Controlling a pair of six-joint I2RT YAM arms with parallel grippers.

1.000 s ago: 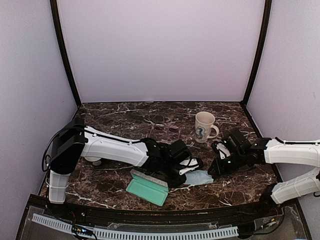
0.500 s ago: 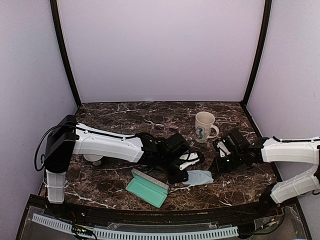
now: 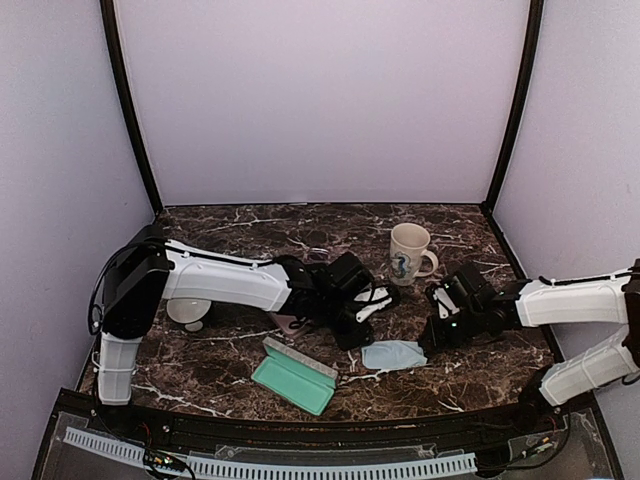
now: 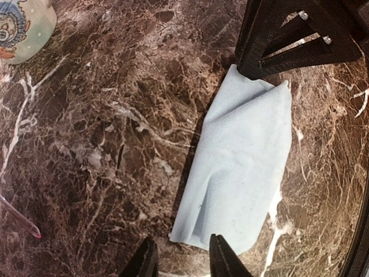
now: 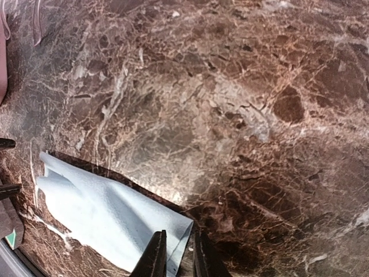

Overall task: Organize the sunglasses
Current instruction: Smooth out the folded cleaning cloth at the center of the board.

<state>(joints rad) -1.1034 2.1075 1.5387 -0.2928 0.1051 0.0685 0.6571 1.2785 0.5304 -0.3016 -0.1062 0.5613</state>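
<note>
From the overhead camera I get soft, even light from above. The pale walls [image 3: 320, 100] come through bright and slightly washed out, while the dark worktop [image 3: 250, 225] stays dim and barely shows shadows. My left wrist feed is crisp on the cloth [image 4: 242, 167], which casts a thin shadow along its left edge. The left claw [image 4: 181, 262] at the bottom of the frame is dark and soft. On the right wrist feed a pale sheen sits mid-frame on the worktop, and the right claw [image 5: 177, 257] is blurred.

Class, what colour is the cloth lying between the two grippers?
The cloth is light blue, clearest in the left wrist view.
</note>
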